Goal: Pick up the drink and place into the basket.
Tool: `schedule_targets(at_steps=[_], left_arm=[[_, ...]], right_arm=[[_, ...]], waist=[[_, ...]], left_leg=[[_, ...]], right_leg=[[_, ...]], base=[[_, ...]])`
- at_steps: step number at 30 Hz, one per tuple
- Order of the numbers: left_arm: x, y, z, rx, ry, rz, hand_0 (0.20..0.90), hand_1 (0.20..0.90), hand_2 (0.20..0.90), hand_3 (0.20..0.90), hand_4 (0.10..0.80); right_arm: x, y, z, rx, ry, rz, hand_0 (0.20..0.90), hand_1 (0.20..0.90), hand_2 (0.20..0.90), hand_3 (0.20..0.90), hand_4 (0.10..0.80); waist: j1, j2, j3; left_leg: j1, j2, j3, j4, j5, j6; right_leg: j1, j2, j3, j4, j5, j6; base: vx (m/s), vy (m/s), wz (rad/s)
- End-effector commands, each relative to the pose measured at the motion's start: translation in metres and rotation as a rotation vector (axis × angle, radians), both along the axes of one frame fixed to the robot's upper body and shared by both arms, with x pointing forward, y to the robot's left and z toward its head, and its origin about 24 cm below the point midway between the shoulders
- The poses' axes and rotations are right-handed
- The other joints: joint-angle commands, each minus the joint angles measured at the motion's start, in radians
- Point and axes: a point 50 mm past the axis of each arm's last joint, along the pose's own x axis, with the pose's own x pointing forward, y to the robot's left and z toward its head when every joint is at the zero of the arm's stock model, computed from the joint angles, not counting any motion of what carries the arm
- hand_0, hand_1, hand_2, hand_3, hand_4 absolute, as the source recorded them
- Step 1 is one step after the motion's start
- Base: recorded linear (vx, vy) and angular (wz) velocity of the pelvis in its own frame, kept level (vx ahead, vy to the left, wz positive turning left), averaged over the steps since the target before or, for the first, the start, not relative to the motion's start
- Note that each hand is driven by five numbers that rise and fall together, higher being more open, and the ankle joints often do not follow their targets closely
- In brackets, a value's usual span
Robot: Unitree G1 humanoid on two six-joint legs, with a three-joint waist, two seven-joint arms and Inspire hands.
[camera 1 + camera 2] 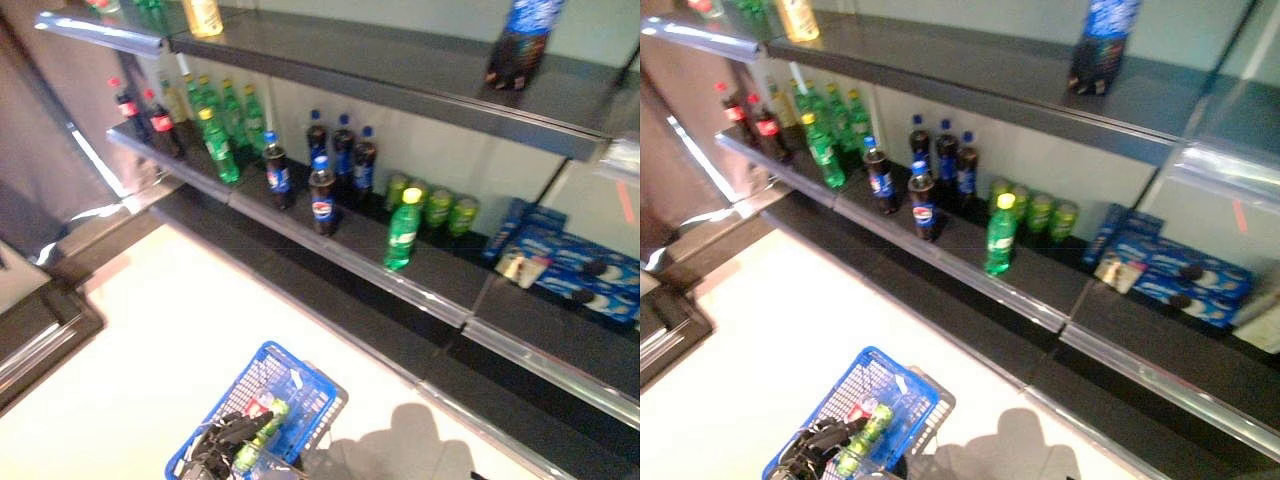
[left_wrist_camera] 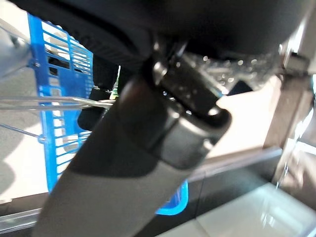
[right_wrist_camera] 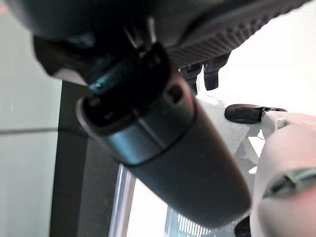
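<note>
The blue basket (image 1: 236, 388) hangs low in front, off the pale floor. My left hand (image 1: 232, 436) is shut on its thin wire handles (image 2: 49, 102). A green drink with a red label beside it (image 1: 264, 418) lies inside the basket. On the lower shelf (image 1: 440, 290) a green bottle (image 1: 403, 230) stands alone at the front edge, with dark cola bottles (image 1: 322, 197) to its left and green cans (image 1: 437, 206) behind it. My right hand (image 3: 168, 148) shows in its wrist view, away from the shelf, with the thumb straight and nothing in it.
Green bottles (image 1: 222, 140) and red-labelled cola bottles (image 1: 160, 125) stand further left on the lower shelf. Blue boxes (image 1: 585, 272) lie at its right. A dark bottle with a blue label (image 1: 520, 40) stands on the upper shelf (image 1: 400, 70). The pale floor (image 1: 150, 340) lies between me and the shelves.
</note>
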Motion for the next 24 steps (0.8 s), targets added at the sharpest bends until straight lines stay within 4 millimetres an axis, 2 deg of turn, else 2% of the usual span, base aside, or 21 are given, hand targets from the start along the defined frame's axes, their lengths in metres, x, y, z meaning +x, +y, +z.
schedule_targets(at_steps=[1,3,5,7,9,10,11,12,14,15,16,17,19,20,21,23,24], left_arm=[[0.007,0.053,0.025,0.181,-0.128,-0.029,0.300,0.300,0.300,0.200,0.100],[0.008,0.053,0.025,0.181,-0.132,-0.030,0.300,0.300,0.300,0.200,0.100],[0.015,0.053,0.028,0.181,-0.149,-0.031,0.300,0.300,0.300,0.200,0.100],[0.020,0.053,0.029,0.185,-0.152,-0.041,0.300,0.300,0.300,0.200,0.100],[0.027,0.052,0.031,0.188,-0.158,-0.070,0.300,0.300,0.300,0.200,0.100],[0.032,0.051,0.033,0.180,-0.171,-0.083,0.300,0.300,0.300,0.200,0.100],[0.034,0.050,0.034,0.177,-0.180,-0.089,0.300,0.300,0.300,0.200,0.100],[0.038,0.048,0.035,0.175,-0.185,-0.097,0.300,0.300,0.300,0.200,0.100],[0.042,0.043,0.035,0.167,-0.193,-0.105,0.300,0.300,0.300,0.200,0.100],[0.042,0.043,0.035,0.167,-0.193,-0.105,0.300,0.300,0.300,0.200,0.100],[0.045,0.042,0.035,0.165,-0.199,-0.125,0.300,0.300,0.300,0.200,0.100],[0.045,0.042,0.035,0.165,-0.199,-0.125,0.300,0.300,0.300,0.200,0.100],[0.050,0.041,0.037,0.166,-0.205,-0.138,0.300,0.300,0.300,0.200,0.100],[0.049,0.042,0.037,0.164,-0.205,-0.136,0.300,0.300,0.300,0.200,0.100],[0.049,0.042,0.037,0.164,-0.206,-0.140,0.300,0.300,0.300,0.200,0.100],[0.049,0.040,0.036,0.162,-0.205,-0.161,0.300,0.300,0.300,0.200,0.100],[0.048,0.039,0.035,0.162,-0.204,-0.167,0.300,0.300,0.300,0.200,0.100]], right_arm=[[0.020,-0.011,0.008,-0.042,-0.071,0.071,0.900,0.900,0.900,0.900,0.800],[0.022,-0.010,0.007,-0.042,-0.071,0.071,0.900,0.900,0.900,0.900,0.800],[0.029,-0.008,0.008,-0.042,-0.075,0.086,0.900,0.900,0.900,0.900,0.800],[0.033,-0.006,0.008,-0.038,-0.083,0.074,0.900,0.900,0.900,0.900,0.800],[0.037,-0.003,0.008,-0.028,-0.097,0.054,0.900,0.900,0.900,0.900,0.800],[0.037,-0.003,0.008,-0.028,-0.103,0.046,0.900,0.900,0.900,0.900,0.800],[0.035,-0.003,0.008,-0.031,-0.103,0.044,0.900,0.900,0.900,0.900,0.800],[0.032,-0.007,0.008,-0.037,-0.093,0.031,0.900,0.900,0.900,0.900,0.800],[0.026,-0.009,0.007,-0.039,-0.076,0.019,0.900,0.900,0.900,0.900,0.800],[0.026,-0.009,0.007,-0.039,-0.076,0.019,0.900,0.900,0.900,0.900,0.800],[0.023,-0.009,0.007,-0.032,-0.069,0.028,0.900,0.900,0.900,0.900,0.800],[0.023,-0.009,0.007,-0.032,-0.069,0.028,0.900,0.900,0.900,0.900,0.800],[0.025,-0.007,0.006,-0.026,-0.073,0.023,0.900,0.900,0.900,0.900,0.800],[0.026,-0.007,0.006,-0.024,-0.077,0.027,0.900,0.900,0.900,0.900,0.800],[0.026,-0.007,0.006,-0.023,-0.078,0.024,0.900,0.900,0.900,0.900,0.800],[0.024,-0.007,0.006,-0.020,-0.084,0.008,0.900,0.900,0.900,0.900,0.800],[0.023,-0.007,0.006,-0.018,-0.085,0.006,0.900,0.900,0.900,0.900,0.800]], waist=[[0.058,-0.011,-0.018],[0.061,-0.015,-0.017],[0.069,-0.030,-0.015],[0.070,-0.035,-0.013],[0.060,-0.031,-0.007],[0.043,-0.017,0.000],[0.036,-0.014,0.002],[0.022,0.001,0.002],[-0.005,-0.005,0.007],[-0.005,-0.005,0.007],[-0.013,-0.009,0.004],[-0.013,-0.009,0.004],[-0.021,-0.028,0.008],[-0.040,-0.043,0.011],[-0.045,-0.045,0.012],[-0.072,-0.055,0.017],[-0.077,-0.056,0.018]], left_leg=[[0.061,-0.049,-0.009,0.006,-0.137,-0.001],[0.064,-0.056,-0.017,0.006,-0.142,0.004],[0.060,-0.073,-0.030,0.005,-0.142,0.031],[0.061,-0.085,-0.050,0.007,-0.147,0.045],[0.065,-0.098,-0.078,0.010,-0.157,0.069],[0.071,-0.095,-0.086,0.012,-0.166,0.087],[0.073,-0.098,-0.090,0.013,-0.169,0.093],[0.077,-0.093,-0.107,0.011,-0.170,0.098],[0.094,-0.110,-0.155,0.013,-0.178,0.102],[0.094,-0.110,-0.155,0.013,-0.178,0.102],[0.096,-0.116,-0.185,0.019,-0.180,0.098],[0.096,-0.116,-0.185,0.019,-0.180,0.098],[0.106,-0.133,-0.223,0.038,-0.202,0.090],[0.123,-0.144,-0.247,0.048,-0.224,0.086],[0.127,-0.147,-0.254,0.050,-0.229,0.086],[0.149,-0.167,-0.298,0.059,-0.253,0.085],[0.155,-0.170,-0.310,0.061,-0.258,0.086]], right_leg=[[-0.135,0.067,0.059,0.102,0.022,-0.043],[-0.140,0.060,0.063,0.117,0.027,-0.037],[-0.177,0.039,0.064,0.176,0.065,-0.032],[-0.204,0.020,0.087,0.257,0.085,-0.027],[-0.293,-0.026,0.145,0.460,0.174,-0.010],[-0.354,-0.034,0.194,0.598,0.213,-0.005],[-0.377,-0.036,0.212,0.637,0.221,-0.004],[-0.414,-0.013,0.258,0.701,0.231,-0.014],[-0.449,0.035,0.317,0.661,0.197,-0.031],[-0.449,0.035,0.317,0.661,0.197,-0.031],[-0.452,0.058,0.331,0.586,0.195,-0.037],[-0.452,0.058,0.331,0.586,0.195,-0.037],[-0.451,0.039,0.349,0.449,0.232,-0.023],[-0.456,0.057,0.366,0.313,0.231,-0.017],[-0.458,0.066,0.371,0.284,0.230,-0.016],[-0.486,0.112,0.391,0.174,0.234,-0.012],[-0.495,0.121,0.390,0.162,0.238,-0.011]], base=[[0.131,0.126,0.24],[0.115,0.112,0.27],[0.097,0.155,0.33],[0.135,0.133,0.30],[0.154,0.191,0.40],[0.115,0.215,0.49],[0.089,0.209,0.83],[0.084,0.132,0.97],[0.085,0.045,0.72],[0.112,-0.020,0.63],[0.071,-0.013,0.44],[0.157,-0.072,0.93],[0.220,-0.143,0.82],[0.242,-0.139,0.58],[0.305,-0.132,0.66],[0.248,-0.070,0.64],[0.327,-0.059,0.69]])
